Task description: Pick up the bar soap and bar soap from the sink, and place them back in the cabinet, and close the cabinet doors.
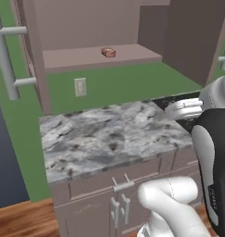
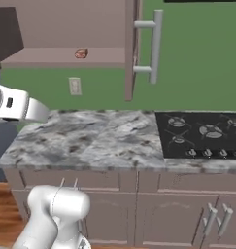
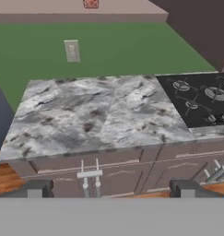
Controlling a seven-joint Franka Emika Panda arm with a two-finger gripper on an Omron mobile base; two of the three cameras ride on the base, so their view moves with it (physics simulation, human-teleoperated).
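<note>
Here we see our arm drawn back from the worktop (image 3: 99,115), gripper (image 3: 111,189) spread wide and holding nothing, fingertips (image 3: 35,188) low before the drawer fronts. One bar soap (image 1: 108,52) lies on the cabinet (image 1: 86,28) shelf, around the middle of its depth. Both cabinet doors (image 2: 131,48) stand open. The stovetop (image 2: 204,132) borders the worktop's right edge.

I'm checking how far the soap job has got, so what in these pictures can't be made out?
- Second soap: one bar soap lies on the cabinet shelf; no other bar is in frame.
- Left cabinet door: cut off by the left base view's edge.
- Gripper: fingertips spread apart, nothing between them; in both base views the arm's own body hides it.
- Stovetop: cut off at the right edge of the right base view.
</note>
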